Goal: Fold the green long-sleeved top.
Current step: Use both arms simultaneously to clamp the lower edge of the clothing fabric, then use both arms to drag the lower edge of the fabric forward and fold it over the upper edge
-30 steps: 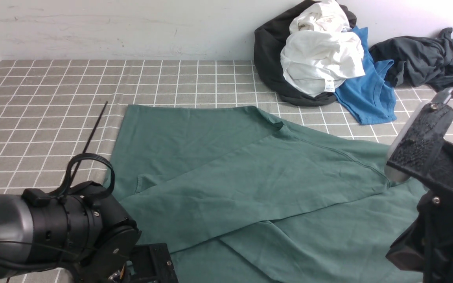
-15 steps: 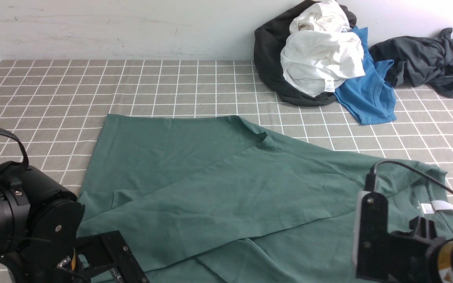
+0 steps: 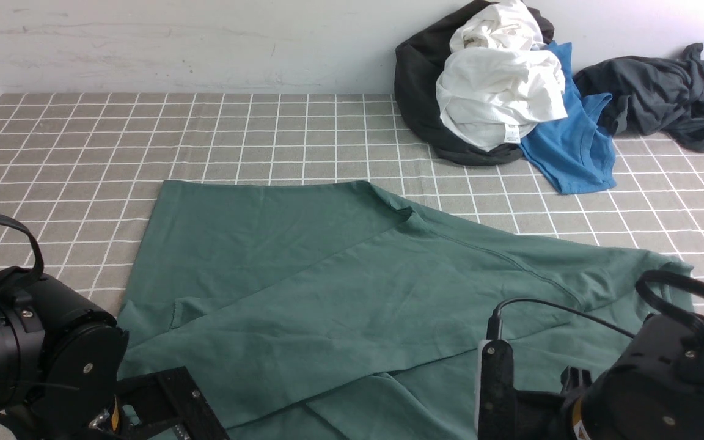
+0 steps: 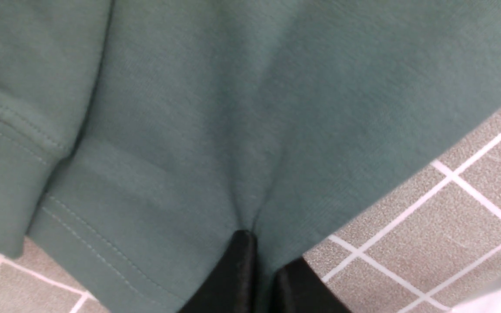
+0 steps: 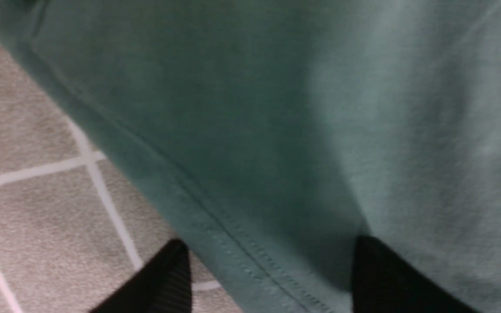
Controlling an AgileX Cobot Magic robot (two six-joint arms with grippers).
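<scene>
Left claw (image 4: 257, 245) clenched on the dark green cotton long-sleeved top (image 3: 340, 287), the gaping right claw (image 5: 268, 261) should bite its hem deeply.

A table (image 3: 266, 122) covered in grey-brown cloth with a white grid runs from the near edge to the far wall; the green long-sleeved top (image 3: 327, 293) lies spread flat across its near middle and right, one layer folded slantwise over another, its far hem bending midway to slant nearer toward the right; at the far right a black garment (image 3: 419, 110) sits heaped; a blue tee (image 3: 572, 153) lies just right of it, touching; a crumpled dark grey garment (image 3: 657, 91) lies further right.
</scene>
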